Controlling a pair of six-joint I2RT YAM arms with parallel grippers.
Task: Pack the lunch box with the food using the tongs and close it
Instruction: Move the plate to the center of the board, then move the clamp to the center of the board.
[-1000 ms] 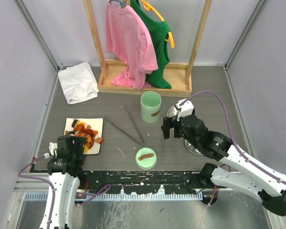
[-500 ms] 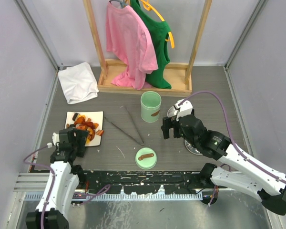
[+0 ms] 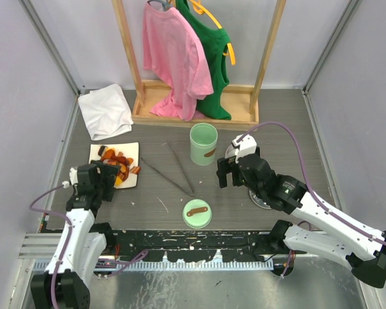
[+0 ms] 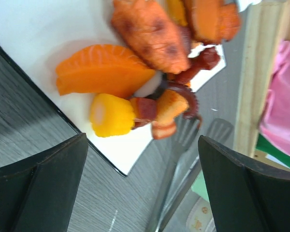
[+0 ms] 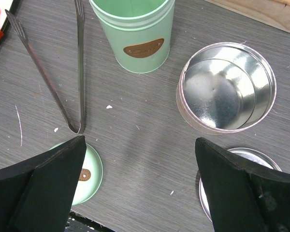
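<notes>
left fingers (image 4: 38, 193) and plate (image 4: 34, 34) of food (image 4: 106, 72) advanced.

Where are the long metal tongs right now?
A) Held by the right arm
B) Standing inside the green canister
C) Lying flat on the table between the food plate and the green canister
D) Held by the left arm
C: the tongs lie flat on the table, between the white plate of food and the green canister, with nothing gripping them.
</notes>
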